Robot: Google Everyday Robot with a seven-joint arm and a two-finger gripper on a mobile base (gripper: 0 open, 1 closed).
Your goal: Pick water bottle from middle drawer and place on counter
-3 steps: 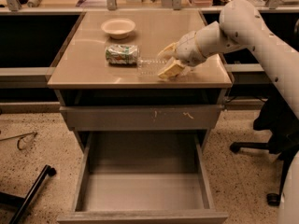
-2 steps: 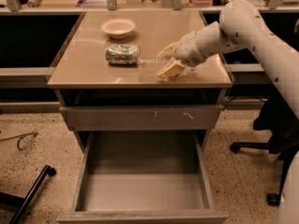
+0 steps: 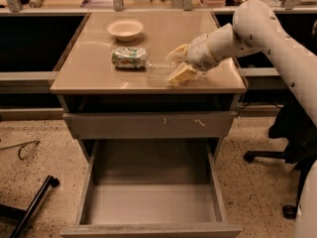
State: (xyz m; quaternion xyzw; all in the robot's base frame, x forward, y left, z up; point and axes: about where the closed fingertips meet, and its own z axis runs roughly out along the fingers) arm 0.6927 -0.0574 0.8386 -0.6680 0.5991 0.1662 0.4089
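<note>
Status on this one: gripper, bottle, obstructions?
Gripper over right side of counter, at water bottle. Bottle lying flat on counter beside soda can. Middle drawer open.

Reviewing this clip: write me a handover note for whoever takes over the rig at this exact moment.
Gripper: low over the right part of the counter, at the right end of the water bottle; open, not gripping it.
Water bottle: lying on its side on the counter, just right of the soda can.
Middle drawer: pulled open, no bottle in it.
Done: bottle is out of the drawer and resting on the counter.
Left: lift the arm away without rolling the bottle.
</note>
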